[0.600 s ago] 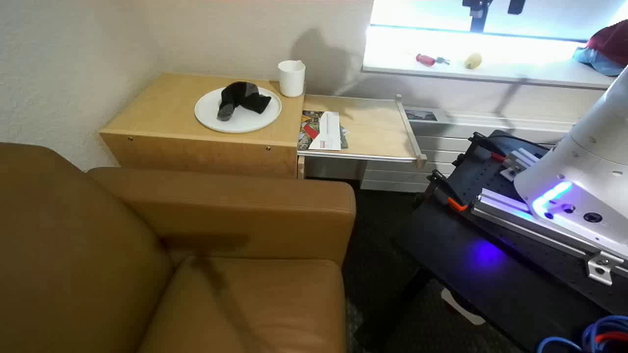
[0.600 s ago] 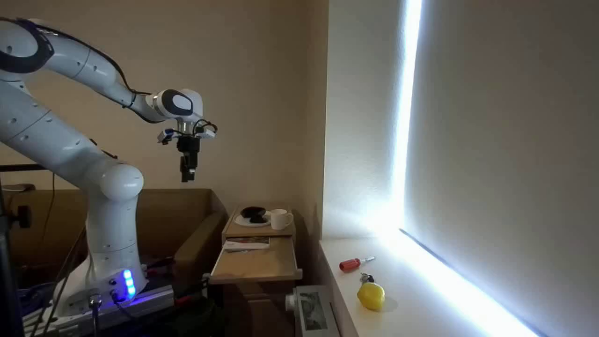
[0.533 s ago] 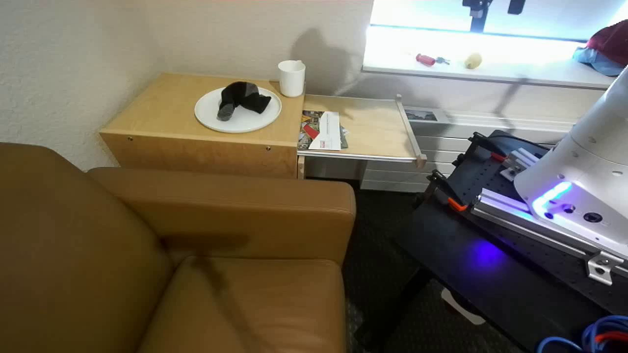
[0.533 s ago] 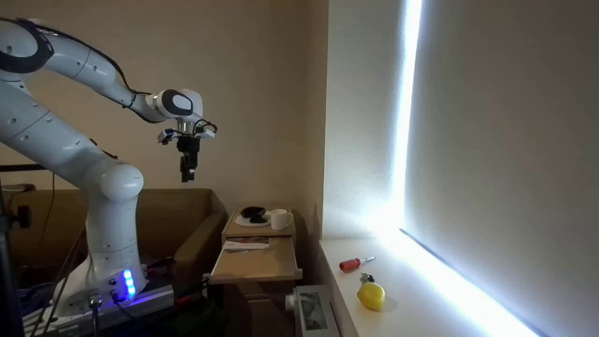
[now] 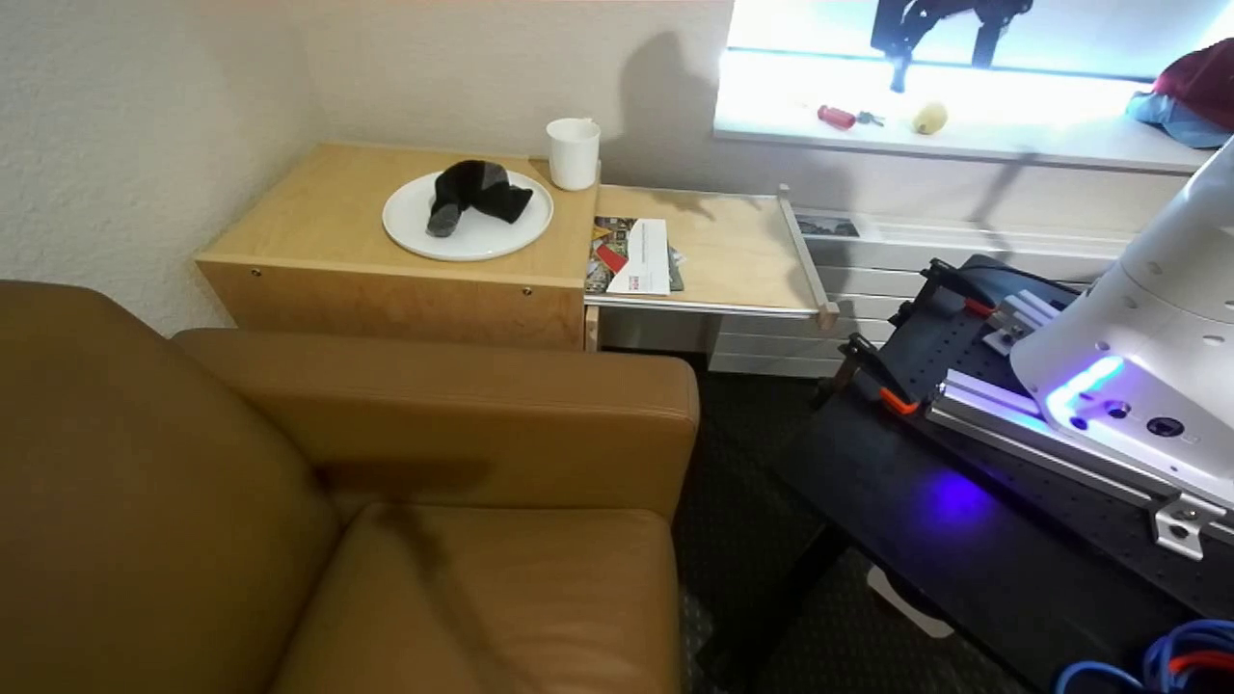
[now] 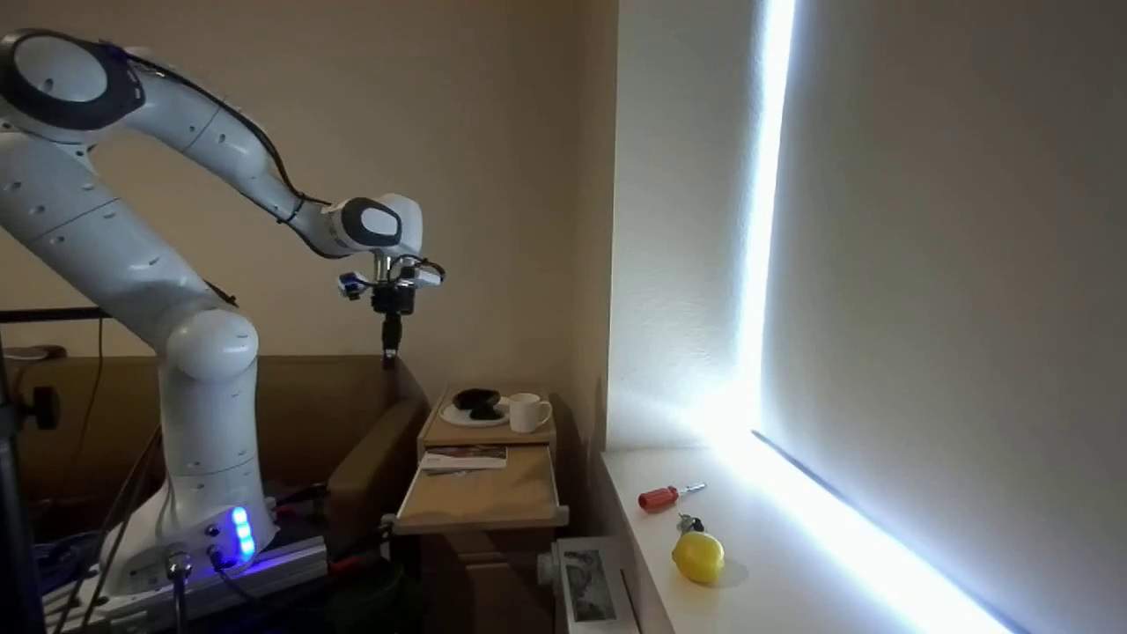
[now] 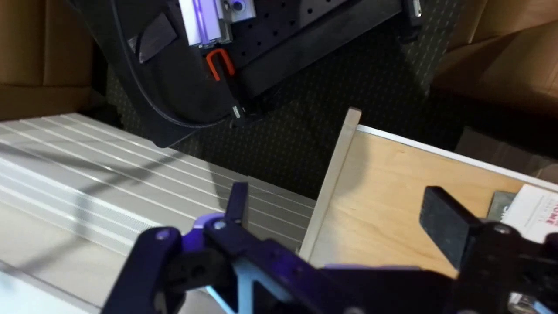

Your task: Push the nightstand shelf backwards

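A black two-fingered gripper (image 7: 338,211) is hanging higher than a low, boxy nightstand (image 5: 318,212) of light oak-coloured wood, its fingers standing wide apart. A thin, flat shelf (image 5: 742,255) of light tan wood with a pale rim is jutting from the nightstand's front. On its end nearest the nightstand's top, a white paper leaflet (image 7: 532,211) is lying, its red capitals running off the wrist view, only partly legible.

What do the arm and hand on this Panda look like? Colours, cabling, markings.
White arm with rounded links and dark-grey bands at elbow and wrist. Black cable strung along it; blue light strip on the base. Black two-fingered hand, flat dark pads. No readable lettering.
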